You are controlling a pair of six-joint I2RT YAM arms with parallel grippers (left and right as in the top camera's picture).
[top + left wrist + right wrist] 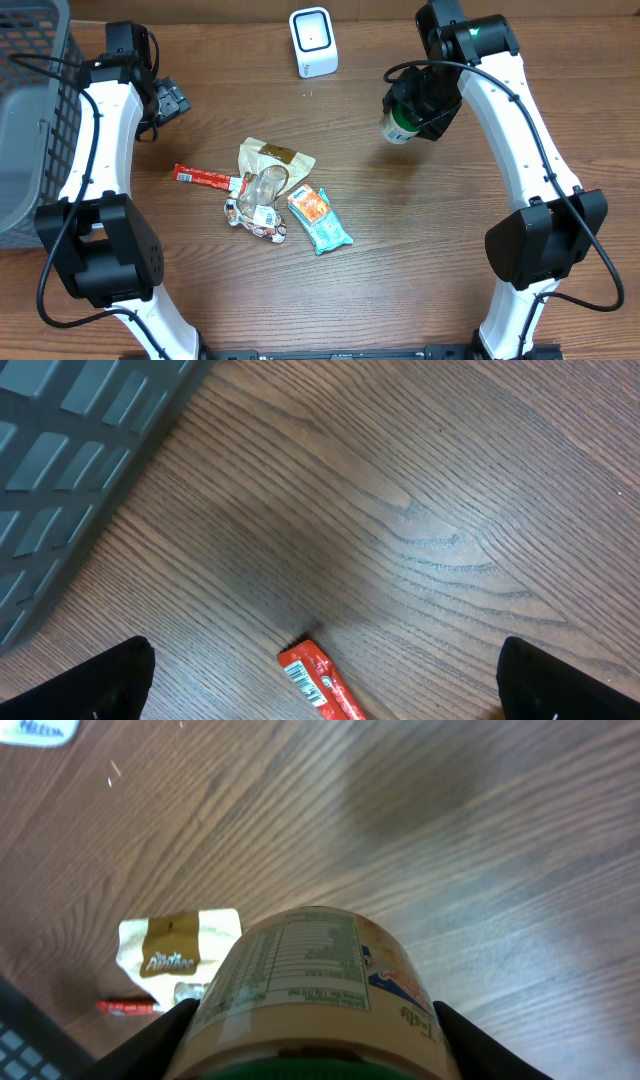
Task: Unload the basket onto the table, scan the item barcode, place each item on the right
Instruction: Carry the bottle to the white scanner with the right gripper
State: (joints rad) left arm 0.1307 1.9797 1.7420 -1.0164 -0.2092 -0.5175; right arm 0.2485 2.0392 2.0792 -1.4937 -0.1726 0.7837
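Right of the white scanner (313,42), the right gripper (412,112) pinches a green-lidded jar (398,130), probably to present its barcode; left gripper (172,98) spread, empty.

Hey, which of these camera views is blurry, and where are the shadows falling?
Right wrist: the cream-labelled, green-capped bottle fills the foreground, slightly soft, with a dark shadow on the wooden table behind. Left wrist: sharp; a faint shadow above the red barcoded wrapper. Overhead: even, crisp.
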